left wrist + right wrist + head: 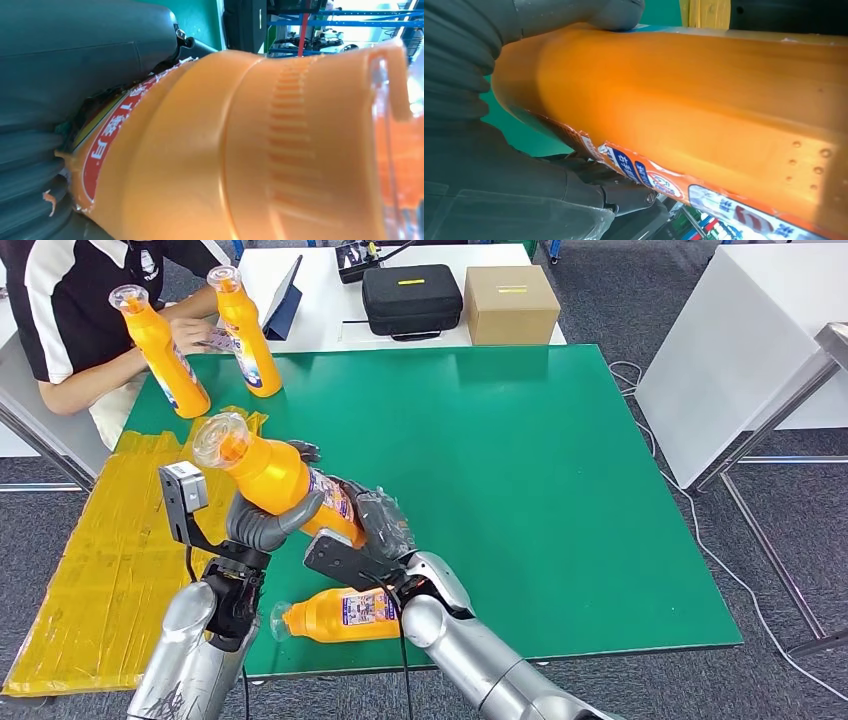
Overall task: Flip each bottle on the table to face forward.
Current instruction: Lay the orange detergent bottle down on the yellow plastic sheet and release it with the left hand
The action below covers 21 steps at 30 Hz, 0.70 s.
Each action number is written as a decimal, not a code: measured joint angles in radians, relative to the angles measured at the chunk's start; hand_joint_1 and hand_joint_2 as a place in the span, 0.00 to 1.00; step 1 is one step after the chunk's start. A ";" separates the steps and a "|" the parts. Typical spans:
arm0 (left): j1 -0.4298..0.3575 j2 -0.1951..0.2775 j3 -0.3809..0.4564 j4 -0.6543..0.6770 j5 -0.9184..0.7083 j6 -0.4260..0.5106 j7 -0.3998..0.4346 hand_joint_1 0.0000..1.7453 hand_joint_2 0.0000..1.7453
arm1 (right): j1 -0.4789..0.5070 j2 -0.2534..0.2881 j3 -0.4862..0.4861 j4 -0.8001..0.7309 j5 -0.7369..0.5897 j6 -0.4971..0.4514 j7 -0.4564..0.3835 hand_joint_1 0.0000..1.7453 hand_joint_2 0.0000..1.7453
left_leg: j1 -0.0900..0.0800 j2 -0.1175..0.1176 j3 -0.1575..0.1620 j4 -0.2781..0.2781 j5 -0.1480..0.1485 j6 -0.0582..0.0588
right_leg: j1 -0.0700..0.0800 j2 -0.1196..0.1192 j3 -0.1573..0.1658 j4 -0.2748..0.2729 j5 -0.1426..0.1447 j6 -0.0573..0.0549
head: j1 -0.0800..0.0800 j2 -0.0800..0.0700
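- The held bottle [270, 475] hangs tilted above the green table [560, 490], its clear cap pointing up and away toward the two standing bottles [205, 340].
- The left hand [265, 522] wraps the upper body of this bottle, thumb across the front and fingers closed round it; in the left wrist view the shoulder and ribbed collar lie just past the thumb.
- The right hand [380, 525] clasps the lower, labelled end, fingers closed on the base; the label runs along the fingers in the right wrist view.
- My judgement: the turn is under way, with the bottle shared between both hands.
- To do it well, one hand should carry the weight while the other regrips; both loosening at once risks a drop.
- Rotate until the label faces forward, then set it down upright.
- The lying bottle [335, 615] rests below the right wrist, near the table's front edge, not yet handled.
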 joint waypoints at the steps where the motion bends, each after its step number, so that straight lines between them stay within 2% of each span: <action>1: 0.000 0.000 0.000 0.000 0.000 0.000 0.000 0.99 1.00 | 0.000 0.000 0.001 0.000 -0.001 0.000 0.000 1.00 1.00 | 0.000 0.000 0.000 0.000 0.000 0.000 | 0.000 0.000 0.000 0.000 0.000 0.000 | 0.000 0.000; 21: 0.000 0.000 0.000 0.000 0.000 0.002 -0.003 1.00 1.00 | 0.001 -0.001 0.008 0.000 -0.004 -0.005 -0.003 1.00 1.00 | 0.000 0.000 0.000 0.000 0.000 0.000 | 0.000 0.000 0.000 0.000 0.000 0.000 | 0.000 0.000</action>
